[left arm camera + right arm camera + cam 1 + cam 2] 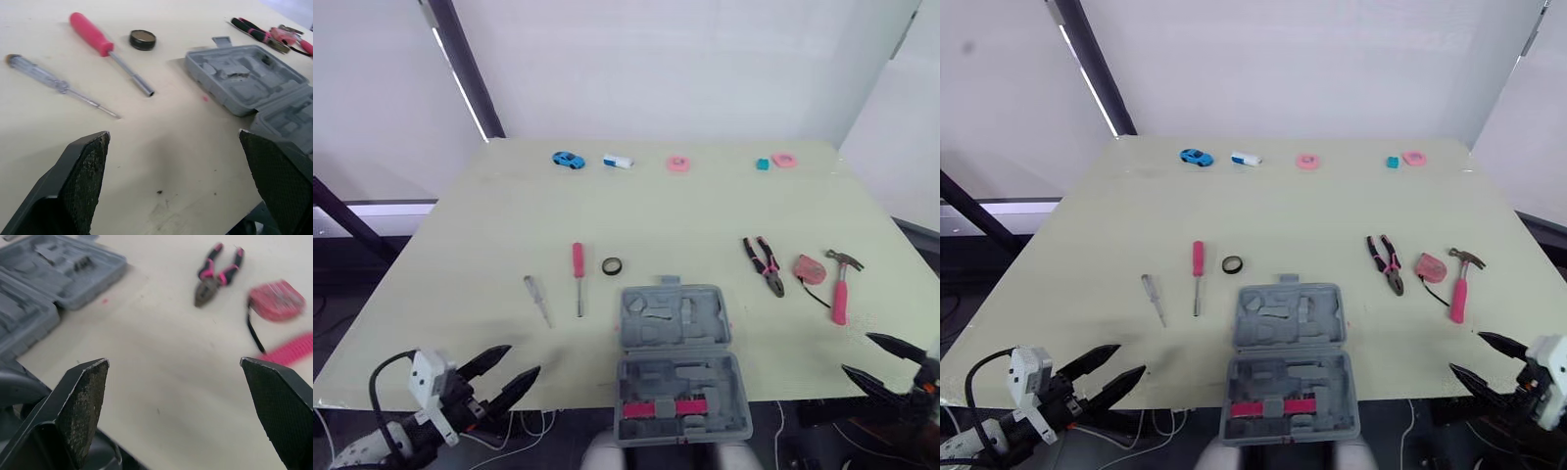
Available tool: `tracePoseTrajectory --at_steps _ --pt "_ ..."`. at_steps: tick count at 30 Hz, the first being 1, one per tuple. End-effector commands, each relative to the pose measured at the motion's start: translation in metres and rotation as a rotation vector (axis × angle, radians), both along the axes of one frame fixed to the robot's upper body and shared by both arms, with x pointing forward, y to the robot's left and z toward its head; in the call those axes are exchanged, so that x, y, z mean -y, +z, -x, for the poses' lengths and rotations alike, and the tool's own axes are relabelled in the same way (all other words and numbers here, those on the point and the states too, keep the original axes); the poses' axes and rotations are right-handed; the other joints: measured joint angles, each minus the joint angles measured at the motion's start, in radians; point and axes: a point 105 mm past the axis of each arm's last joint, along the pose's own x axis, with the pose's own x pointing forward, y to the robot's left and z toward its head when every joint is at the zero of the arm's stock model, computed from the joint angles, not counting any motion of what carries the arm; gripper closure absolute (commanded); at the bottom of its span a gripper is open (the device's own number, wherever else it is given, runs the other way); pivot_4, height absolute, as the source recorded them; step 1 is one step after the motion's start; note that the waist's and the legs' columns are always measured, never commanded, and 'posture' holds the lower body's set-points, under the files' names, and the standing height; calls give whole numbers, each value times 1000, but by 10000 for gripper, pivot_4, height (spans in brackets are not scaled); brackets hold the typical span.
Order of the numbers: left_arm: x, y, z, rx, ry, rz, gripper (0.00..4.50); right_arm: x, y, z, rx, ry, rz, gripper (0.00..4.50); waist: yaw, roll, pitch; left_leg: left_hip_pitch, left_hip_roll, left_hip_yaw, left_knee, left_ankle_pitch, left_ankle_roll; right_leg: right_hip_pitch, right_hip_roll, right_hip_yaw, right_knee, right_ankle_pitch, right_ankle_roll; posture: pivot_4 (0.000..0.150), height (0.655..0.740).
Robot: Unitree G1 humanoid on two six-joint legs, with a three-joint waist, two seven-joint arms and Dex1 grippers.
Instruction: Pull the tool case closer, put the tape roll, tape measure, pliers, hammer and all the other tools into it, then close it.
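Observation:
The grey tool case point(677, 338) lies open at the front centre of the table, and its near half overhangs the front edge. A black tape roll point(613, 265), a red-handled screwdriver point(578, 277) and a clear-handled screwdriver point(537, 300) lie to its left. Pink-and-black pliers point(763, 264), a pink tape measure point(809, 267) and a pink-handled hammer point(841, 286) lie to its right. My left gripper point(522, 359) hangs open at the front left edge, holding nothing. My right gripper point(857, 352) is open at the front right edge, below the hammer.
Along the far edge of the pale green table point(460, 245) sit a blue toy car point(568, 160), a white block point(618, 161), two pink rings point(677, 164) and a small teal block point(762, 164). A pink strip point(671, 407) lies in the case's near half.

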Motion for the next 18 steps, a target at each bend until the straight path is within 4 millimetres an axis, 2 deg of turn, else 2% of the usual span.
tracePoseTrajectory --at_steps 1,8,14,18 --pt "-7 5 1 30 28 -8 341 10 10 0 40 -14 18 0 -1 0 0 0 0 0 0 0 0 0 0 0 0 0 0 1500 7400" --pt "-7 4 -6 31 24 -9 341 4 9 -9 46 -3 0 0 0 0 0 0 0 0 0 0 0 0 0 0 0 1 -2 1500 7400" --pt "-11 4 -8 32 16 -11 341 -12 13 -18 59 36 -14 0 0 0 0 0 0 0 0 0 0 -1 0 0 0 1 -2 1500 7400" --pt "-9 6 -9 44 -6 -7 341 -28 23 -27 86 71 -39 0 0 1 0 0 0 0 0 0 0 -1 0 0 0 1 -2 1500 7400"
